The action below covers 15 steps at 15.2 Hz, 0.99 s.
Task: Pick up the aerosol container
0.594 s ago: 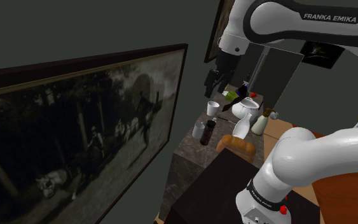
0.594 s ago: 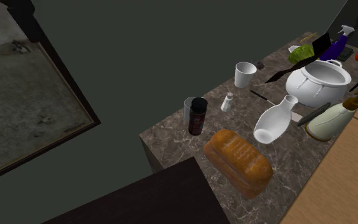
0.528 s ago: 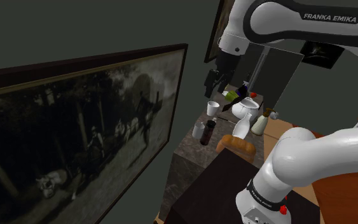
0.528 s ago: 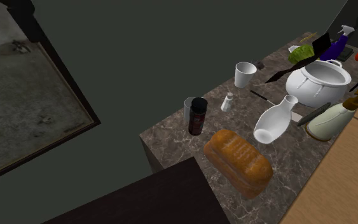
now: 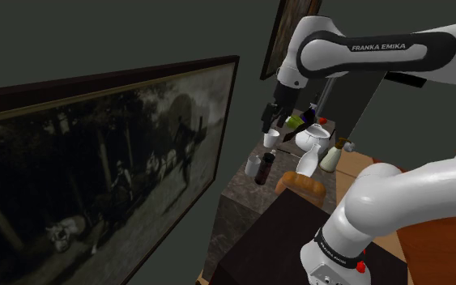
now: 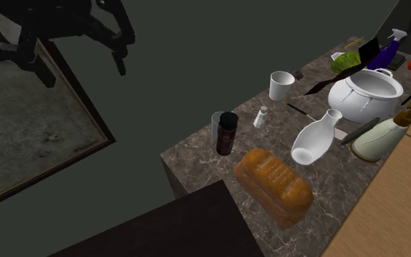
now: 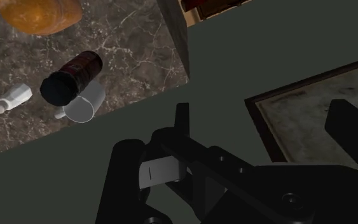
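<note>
Gripper (image 6: 85,73) hangs wide open, holding nothing, well clear of the marble table (image 6: 204,157), where the wrist view looks down on the black-capped aerosol container (image 7: 69,79) far beyond the gripper, just beside a grey cup (image 7: 85,108), and the second exterior view shows it upright.

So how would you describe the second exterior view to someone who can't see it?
A dark aerosol can with a red label stands near the corner of a marble counter, by a bread loaf and a white vase. The black gripper hangs open at upper left, far from the can, before a framed picture.
</note>
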Each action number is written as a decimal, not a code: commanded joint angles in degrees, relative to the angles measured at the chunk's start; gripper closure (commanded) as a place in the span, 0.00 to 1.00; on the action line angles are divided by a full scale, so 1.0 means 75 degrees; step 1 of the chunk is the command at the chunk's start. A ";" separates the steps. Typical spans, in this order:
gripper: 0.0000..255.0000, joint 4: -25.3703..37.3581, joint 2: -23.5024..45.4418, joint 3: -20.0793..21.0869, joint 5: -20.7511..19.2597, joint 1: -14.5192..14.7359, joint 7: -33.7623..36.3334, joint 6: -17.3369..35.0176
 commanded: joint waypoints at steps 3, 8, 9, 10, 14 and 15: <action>0.00 -0.0237 0.0608 -0.0500 -0.0273 -0.0251 -0.0476 0.0844; 0.00 -0.0335 0.1591 -0.1154 -0.0518 -0.0519 -0.1101 0.1916; 0.00 -0.0323 0.1818 -0.1286 -0.0544 -0.0561 -0.1233 0.2130; 0.00 -0.0301 0.2055 -0.1419 -0.0560 -0.0599 -0.1368 0.2343; 0.00 -0.0110 0.3083 -0.1949 -0.0496 -0.0697 -0.1961 0.3165; 0.00 -0.0037 0.3359 -0.2082 -0.0440 -0.0708 -0.2127 0.3360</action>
